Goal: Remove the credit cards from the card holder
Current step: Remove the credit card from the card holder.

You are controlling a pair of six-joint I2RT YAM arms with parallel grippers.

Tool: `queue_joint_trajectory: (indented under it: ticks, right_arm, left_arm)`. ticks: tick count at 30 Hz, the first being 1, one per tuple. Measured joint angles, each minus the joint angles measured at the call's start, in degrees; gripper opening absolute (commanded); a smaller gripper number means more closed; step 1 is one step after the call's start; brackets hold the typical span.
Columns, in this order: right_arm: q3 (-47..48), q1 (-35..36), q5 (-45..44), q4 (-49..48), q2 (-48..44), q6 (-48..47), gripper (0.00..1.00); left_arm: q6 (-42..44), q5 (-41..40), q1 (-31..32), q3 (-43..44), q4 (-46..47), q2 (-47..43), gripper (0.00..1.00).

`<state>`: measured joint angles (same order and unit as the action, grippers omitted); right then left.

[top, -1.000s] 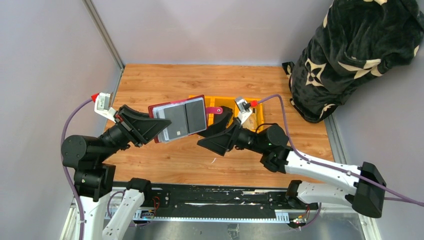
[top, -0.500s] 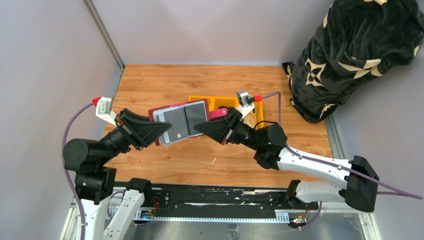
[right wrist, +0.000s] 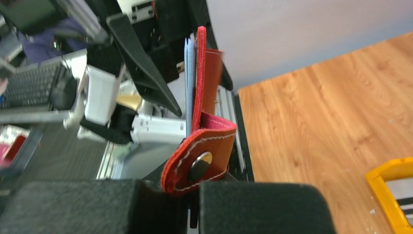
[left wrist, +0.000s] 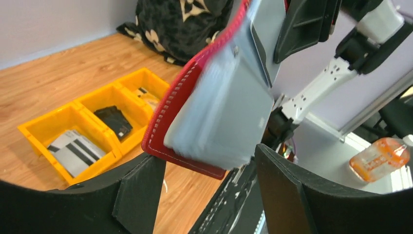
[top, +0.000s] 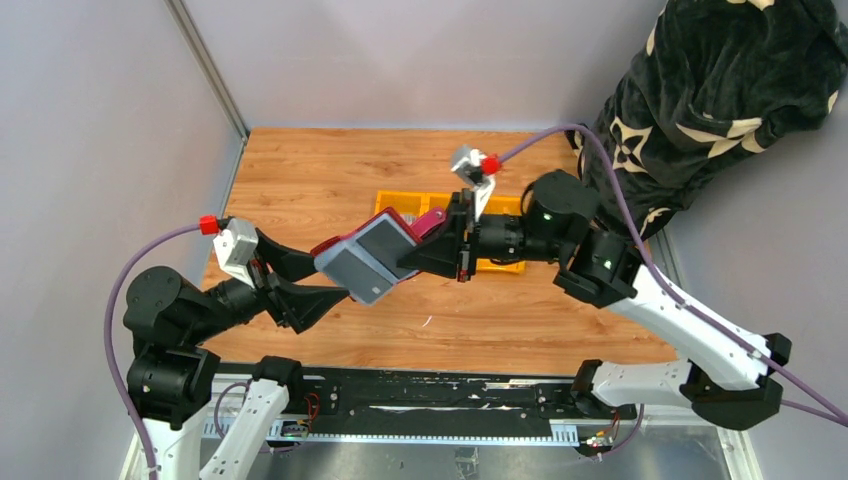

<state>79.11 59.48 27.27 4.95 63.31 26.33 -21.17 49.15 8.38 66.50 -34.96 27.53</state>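
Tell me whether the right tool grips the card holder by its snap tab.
No: the card holder's edge beside the snap tab sits pinched in the shut right tool.

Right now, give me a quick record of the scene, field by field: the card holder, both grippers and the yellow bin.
card holder: unfolded, lifted off the table, tilted, sleeves facing up
right gripper: shut on the card holder at its snap-tab end
left gripper: open, jaws wide apart around the card holder's lower corner, apparently not gripping
yellow bin: on the table, three compartments
bin contents: striped cards in one end compartment, black item in the middle
cards in sleeves: too blurred to tell
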Motion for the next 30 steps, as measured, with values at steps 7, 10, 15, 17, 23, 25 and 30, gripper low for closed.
queue_joint_trajectory:
  ticks: [7, 10, 15, 17, 23, 25, 30]
  right_arm:
    - [8.15, -0.07, 6.36, 17.09, 11.50, -9.27, 0.00]
    - [9.75, 0.81, 7.61, 23.26, 15.80, -11.89, 0.00]
    - [15.96, 3.61, 9.09, 31.87, 21.27, -16.15, 0.00]
    - [17.86, 4.15, 9.16, 33.86, 21.86, -17.35, 0.00]
    - [21.35, 4.26, 8.24, 38.03, 21.88, -20.70, 0.00]
    - [22.53, 4.61, 8.28, 39.36, 21.88, -21.51, 0.00]
    - [28.13, 6.56, 8.52, 43.15, 23.58, -24.17, 0.00]
  left_arm:
    - [7.23, 6.10, 0.00, -0.74, -5.49, 0.76, 0.72]
    - [9.09, 7.54, 0.00, -1.66, -5.44, 0.48, 0.71]
    - [11.32, 8.44, 0.00, -3.54, -5.42, 0.31, 0.69]
    - [11.80, 8.39, 0.00, -3.54, -5.42, 0.31, 0.69]
    - [13.29, 8.26, 0.00, -3.50, -5.31, -1.84, 0.68]
    - [13.49, 8.44, 0.00, -3.98, -5.11, -2.56, 0.67]
    - [13.46, 9.73, 0.00, -6.49, -4.98, -2.99, 0.65]
